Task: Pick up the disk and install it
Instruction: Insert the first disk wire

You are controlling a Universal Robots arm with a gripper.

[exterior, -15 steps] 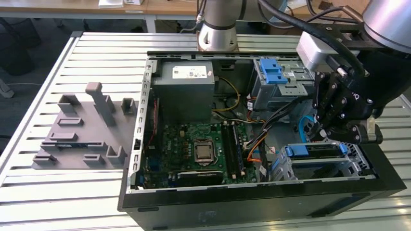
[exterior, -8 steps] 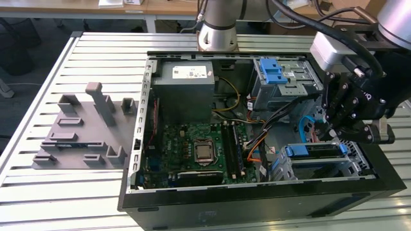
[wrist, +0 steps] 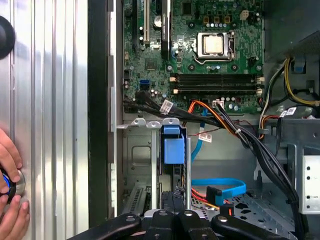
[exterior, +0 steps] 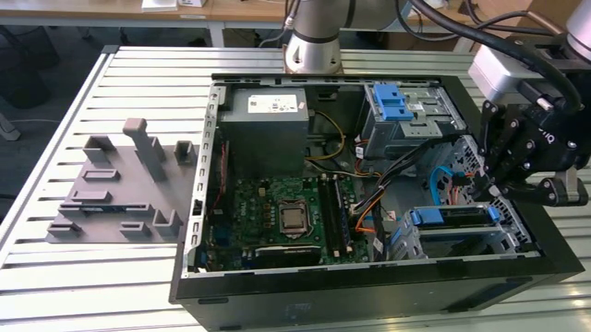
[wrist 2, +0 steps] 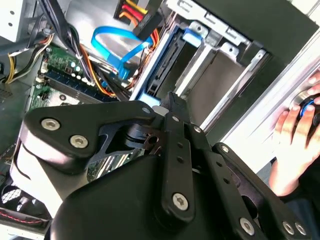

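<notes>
The disk [exterior: 450, 217] sits on edge in the metal drive cage [exterior: 461, 238] at the corner of the open computer case on the exterior view's right, its blue bracket facing up. In the first wrist view that blue bracket [wrist: 172, 148] shows in the cage slot, and the second wrist view catches the disk's dark edge [wrist 2: 161, 75]. My gripper [exterior: 488, 182] hovers just above and beside the cage. Its fingers [wrist: 174, 218] are shut together with nothing between them, and the fingertips [wrist 2: 172, 101] point at the disk.
The grey plastic tray [exterior: 120, 190] lies on the slatted table at the exterior view's left. Inside the case are the motherboard [exterior: 286, 214], a grey power supply [exterior: 268, 114], a second blue-clipped cage [exterior: 399, 107] and loose cables [wrist: 220, 187]. A person's hand [wrist: 11, 200] rests on the table.
</notes>
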